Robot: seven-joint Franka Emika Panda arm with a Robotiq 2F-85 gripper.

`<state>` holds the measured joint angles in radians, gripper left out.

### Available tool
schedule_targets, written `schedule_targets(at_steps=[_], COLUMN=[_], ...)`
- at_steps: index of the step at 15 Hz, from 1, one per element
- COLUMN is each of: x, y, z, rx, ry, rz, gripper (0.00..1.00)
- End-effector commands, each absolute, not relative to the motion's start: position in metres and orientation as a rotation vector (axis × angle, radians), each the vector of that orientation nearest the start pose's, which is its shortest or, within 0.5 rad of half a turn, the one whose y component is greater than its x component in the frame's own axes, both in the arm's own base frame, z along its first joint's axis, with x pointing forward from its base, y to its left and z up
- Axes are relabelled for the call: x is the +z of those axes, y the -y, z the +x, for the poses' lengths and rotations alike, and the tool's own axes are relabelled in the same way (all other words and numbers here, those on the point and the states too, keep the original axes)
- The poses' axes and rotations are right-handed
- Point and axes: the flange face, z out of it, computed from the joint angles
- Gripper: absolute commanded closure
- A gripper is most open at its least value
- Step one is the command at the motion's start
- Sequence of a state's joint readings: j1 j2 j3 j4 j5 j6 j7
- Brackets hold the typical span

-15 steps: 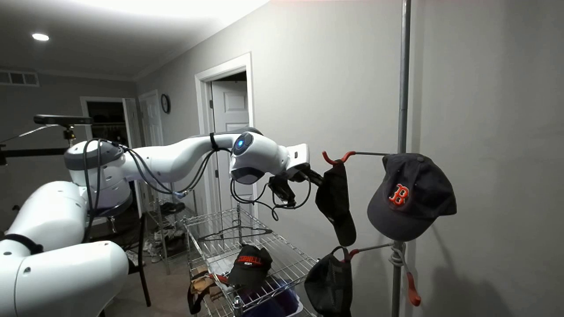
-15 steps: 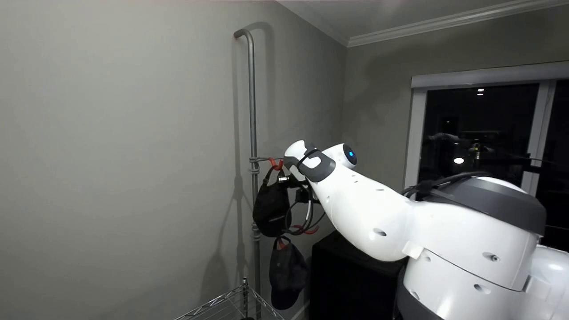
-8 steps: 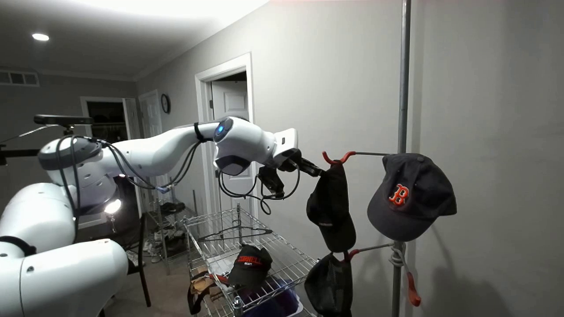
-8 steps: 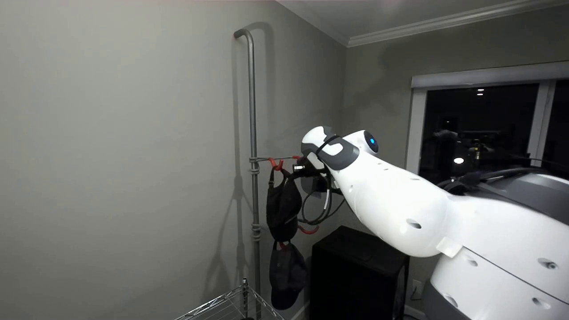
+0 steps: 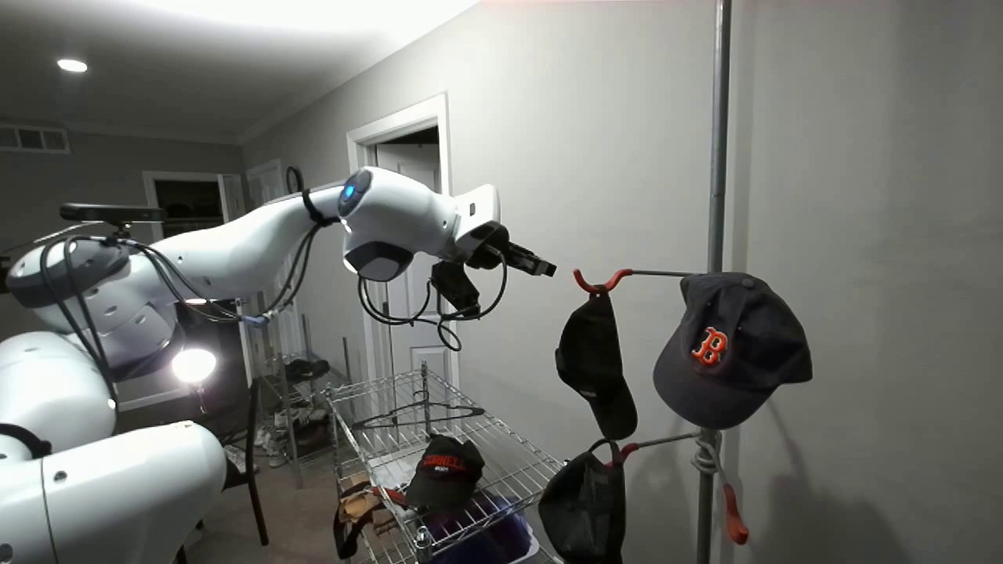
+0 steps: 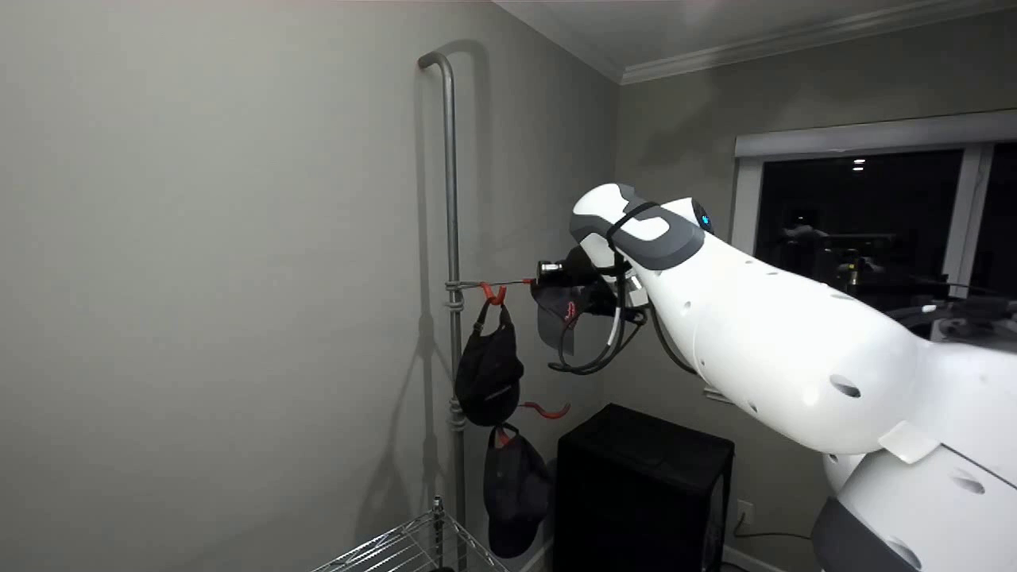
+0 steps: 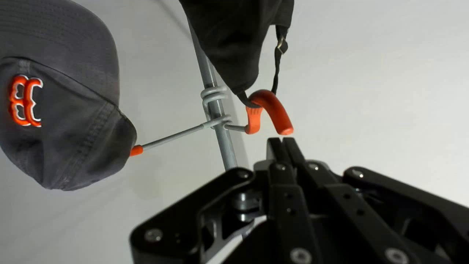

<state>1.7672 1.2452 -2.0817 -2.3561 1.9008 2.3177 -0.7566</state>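
My gripper [image 7: 283, 142] is shut with nothing between its fingertips. In an exterior view the gripper [image 5: 550, 269] is up and short of the red hook [image 5: 581, 280], apart from it. A black cap [image 5: 593, 364] hangs by its strap on that hook, brim down; in the wrist view its strap loops over the hook [image 7: 275, 110] just beyond my fingertips. The cap also shows in an exterior view [image 6: 490, 377]. A dark cap with a red B [image 5: 733, 352] hangs beside it, at left in the wrist view [image 7: 66, 113]. Another dark cap [image 5: 584, 509] hangs on a lower hook.
A grey pole [image 5: 718, 157] carries the hooks, close to the wall. A bare red hook [image 5: 734, 517] points down low on it. A wire shelf [image 5: 501, 446] holds a Cornell cap [image 5: 445, 478] and a hanger. A black cabinet [image 6: 643, 485] stands in the corner.
The gripper was against the upper part of the hanging black cap. It has moved up and back, away from the pole. The cap shifted toward the gripper, then swung back, still on its hook.
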Motion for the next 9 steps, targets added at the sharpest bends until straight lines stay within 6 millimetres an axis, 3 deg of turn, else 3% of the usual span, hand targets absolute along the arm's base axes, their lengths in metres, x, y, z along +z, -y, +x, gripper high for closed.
schedule_targets(at_steps=[1, 3, 9], x=[0.572, 0.571, 0.541], y=[-0.020, -0.015, 0.009], z=[0.450, 0.454, 0.465], rx=[-1.649, -1.639, -1.577], ry=[-0.377, -0.409, -0.452], rz=[-2.484, -2.490, -2.631], gripper=[0.70, 0.64, 0.26])
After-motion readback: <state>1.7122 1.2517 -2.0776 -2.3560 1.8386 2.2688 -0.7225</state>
